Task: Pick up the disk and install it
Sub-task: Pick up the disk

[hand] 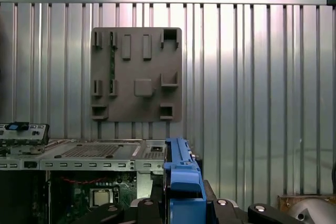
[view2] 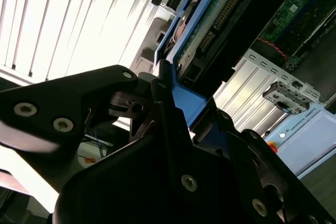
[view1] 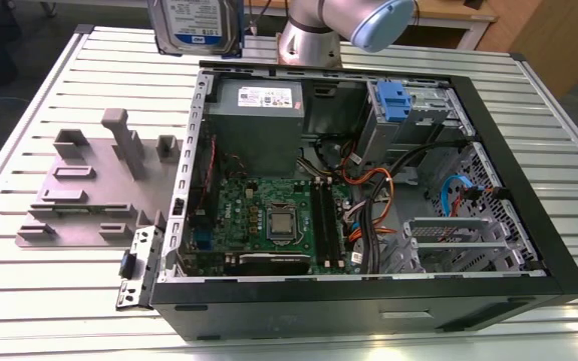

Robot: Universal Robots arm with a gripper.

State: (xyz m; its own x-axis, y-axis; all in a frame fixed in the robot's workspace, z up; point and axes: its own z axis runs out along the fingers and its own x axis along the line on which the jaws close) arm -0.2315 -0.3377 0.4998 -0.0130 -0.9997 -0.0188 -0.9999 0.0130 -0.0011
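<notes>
The disk (view1: 196,26), a silver drive with a white-and-blue label in a blue carrier frame, hangs in the air above the table's far edge, beyond the open computer case (view1: 530,226). In the second wrist view my gripper (view2: 167,95) is shut on the disk (view2: 210,19), its black fingers (view2: 123,103) clamping the blue frame, with the drive's circuit-board underside showing. The first wrist view shows the disk (hand: 181,174) edge-on, rising from between the gripper's (hand: 181,208) black fingers.
Inside the case, a drive bay with a blue carrier (view1: 394,101) sits at the far right and a grey power supply (view1: 257,113) at the far left. The motherboard (view1: 269,222) and cables lie below. A grey fixture plate (view1: 88,195) rests on the slatted table (view1: 28,301).
</notes>
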